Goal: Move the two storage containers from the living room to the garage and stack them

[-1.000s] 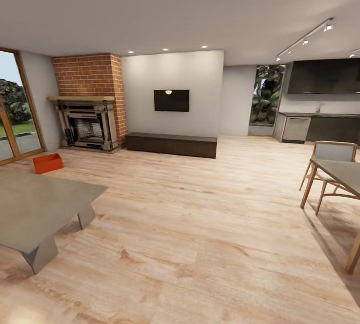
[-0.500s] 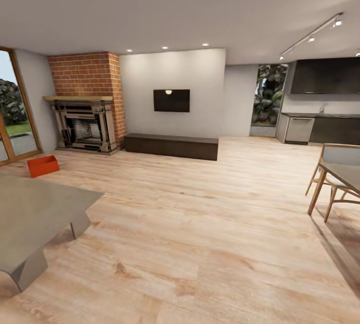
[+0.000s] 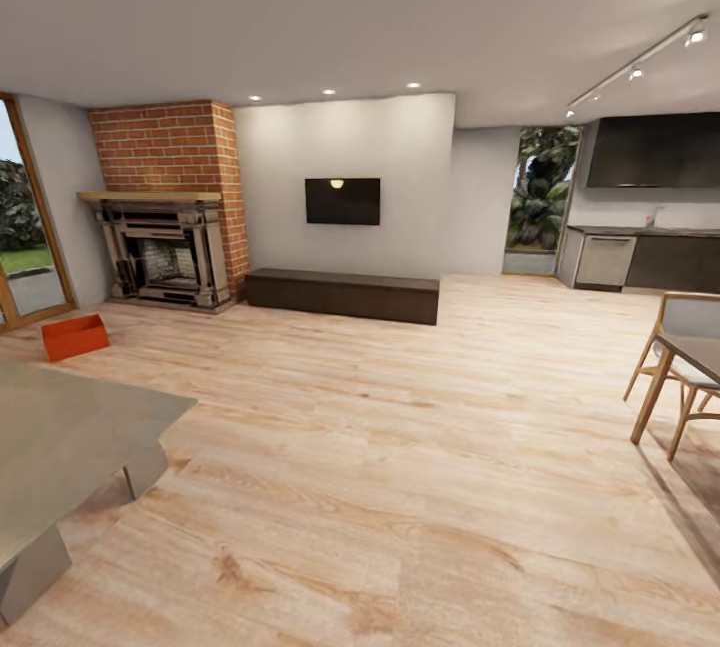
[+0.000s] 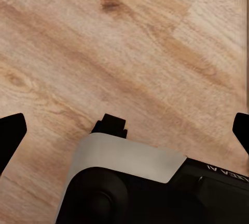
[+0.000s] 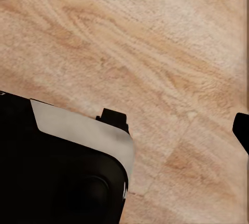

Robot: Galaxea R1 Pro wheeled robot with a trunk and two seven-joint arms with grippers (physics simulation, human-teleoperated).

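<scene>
Light wood plank floor (image 5: 155,52) w/ robot's black-white body (image 5: 62,161) in front

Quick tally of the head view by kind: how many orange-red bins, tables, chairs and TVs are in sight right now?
Orange-red rectangular plastic bin: 1
Tables, grey low table and wooden-legged dining table: 2
Wooden chair: 1
Black flat wall TV: 1
Total: 5
</scene>
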